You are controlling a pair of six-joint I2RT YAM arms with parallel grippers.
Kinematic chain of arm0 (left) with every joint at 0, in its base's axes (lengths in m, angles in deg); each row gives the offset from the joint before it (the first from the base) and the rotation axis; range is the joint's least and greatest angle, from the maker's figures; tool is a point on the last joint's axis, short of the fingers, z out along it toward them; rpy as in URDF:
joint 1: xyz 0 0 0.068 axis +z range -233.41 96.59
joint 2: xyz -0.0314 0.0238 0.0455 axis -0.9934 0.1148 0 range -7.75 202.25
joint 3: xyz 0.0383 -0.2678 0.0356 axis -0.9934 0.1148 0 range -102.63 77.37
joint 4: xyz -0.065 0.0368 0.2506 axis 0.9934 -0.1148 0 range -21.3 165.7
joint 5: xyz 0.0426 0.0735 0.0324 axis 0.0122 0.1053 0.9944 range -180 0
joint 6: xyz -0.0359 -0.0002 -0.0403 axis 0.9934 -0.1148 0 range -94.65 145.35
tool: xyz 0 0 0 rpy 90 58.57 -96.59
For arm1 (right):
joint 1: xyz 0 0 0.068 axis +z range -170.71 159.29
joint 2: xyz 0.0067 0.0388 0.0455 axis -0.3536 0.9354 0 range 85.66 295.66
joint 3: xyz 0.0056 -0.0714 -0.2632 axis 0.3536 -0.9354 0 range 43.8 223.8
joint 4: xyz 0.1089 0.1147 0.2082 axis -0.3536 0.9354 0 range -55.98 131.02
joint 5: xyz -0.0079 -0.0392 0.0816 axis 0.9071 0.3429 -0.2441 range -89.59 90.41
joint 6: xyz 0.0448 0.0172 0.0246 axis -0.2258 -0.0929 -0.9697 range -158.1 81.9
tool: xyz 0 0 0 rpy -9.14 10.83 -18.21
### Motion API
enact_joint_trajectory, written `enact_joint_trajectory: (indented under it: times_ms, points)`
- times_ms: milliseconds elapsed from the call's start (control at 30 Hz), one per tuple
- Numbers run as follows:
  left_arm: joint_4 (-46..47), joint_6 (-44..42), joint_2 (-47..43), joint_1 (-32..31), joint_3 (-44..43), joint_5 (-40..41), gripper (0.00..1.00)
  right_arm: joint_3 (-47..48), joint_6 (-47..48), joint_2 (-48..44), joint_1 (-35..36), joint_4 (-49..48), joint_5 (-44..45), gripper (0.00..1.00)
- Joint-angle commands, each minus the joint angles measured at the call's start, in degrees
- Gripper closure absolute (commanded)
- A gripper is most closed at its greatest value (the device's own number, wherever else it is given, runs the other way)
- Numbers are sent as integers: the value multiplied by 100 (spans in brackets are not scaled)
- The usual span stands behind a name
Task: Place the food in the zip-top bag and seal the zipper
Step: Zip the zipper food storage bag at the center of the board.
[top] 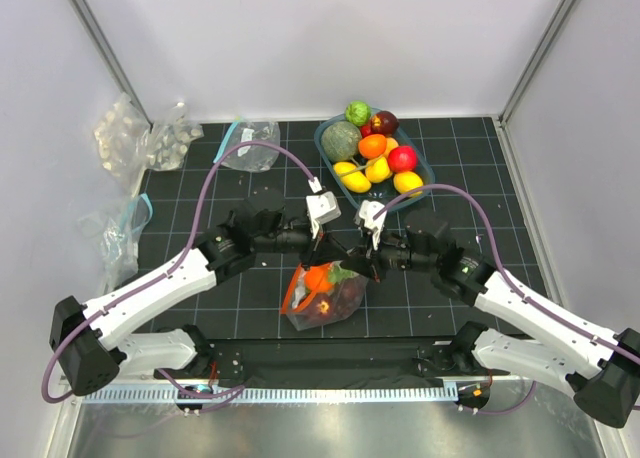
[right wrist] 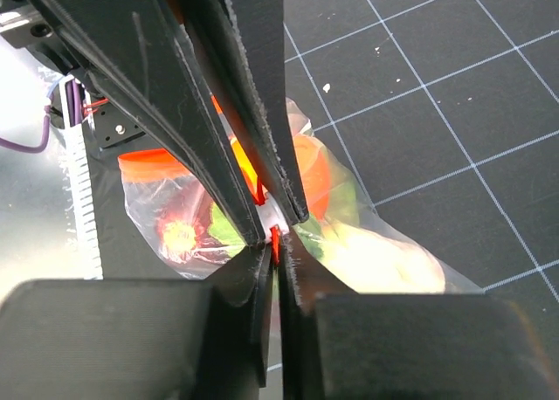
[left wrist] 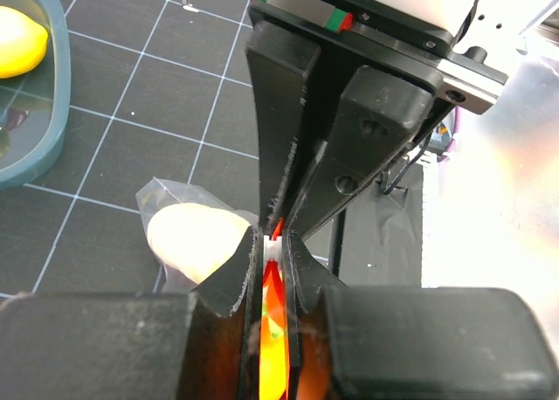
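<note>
Near the middle of the tabletop, just ahead of the arm bases, lies the bag with food already inside; more fruit sits in the tray well beyond it. Both hands meet at its mouth. The left hand is narrow, pinching the zipper, and the right hand is nipped onto the same strip just beside it.

I judge the film light, limp and slippery, sagging under the hard, glossy pieces, so the stiffer zipper is the sound place to hold. A pinch on the film alone would likely slide.

The mouth points to the left and the belly to the right. The zipper's long axis seems to run from the hands back toward the bases, though from above its line is hard to trace.
</note>
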Motion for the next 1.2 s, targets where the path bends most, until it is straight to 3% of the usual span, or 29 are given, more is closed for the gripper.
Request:
enact_joint_trajectory:
  times_ms: [0, 33, 133, 600, 667, 767, 800, 833, 933, 967, 1100, 1167]
  points:
    - [-165, -34, -67, -43, -68, -172, 100, 171, -75, -136, 32, -984, 71, 85]
    - [-147, -43, -84, -43, -68, -163, 100, 171, -84, -127, 23, -992, 62, 77]
    - [-138, -34, -146, -43, -42, -137, 100, 145, -84, -145, 23, -1062, 27, 67]
    - [73, 36, -374, -52, 99, -251, 100, -84, -110, -391, 23, -1449, -166, 60]
    - [90, 54, -418, -52, 108, -277, 100, -119, -110, -400, 23, -1520, -236, 64]
    - [117, 45, -427, -43, 134, -286, 100, -119, -119, -365, 23, -1546, -237, 81]
    - [117, 54, -427, -43, 125, -286, 100, -102, -110, -339, 23, -1538, -210, 93]
    - [125, 54, -427, -52, 125, -277, 100, -93, -119, -321, 23, -1529, -193, 98]
    - [126, 63, -410, -43, 116, -225, 98, -75, -119, -294, 23, -1520, -166, 99]
    - [126, 89, -418, -43, 108, -190, 95, -75, -119, -294, 23, -1520, -131, 99]
    - [248, 194, -541, -43, 256, 179, 54, -84, -277, -312, 23, -1502, 290, 99]
    - [389, 229, -629, -52, 336, 311, 46, -93, -321, -303, 23, -1502, 440, 99]
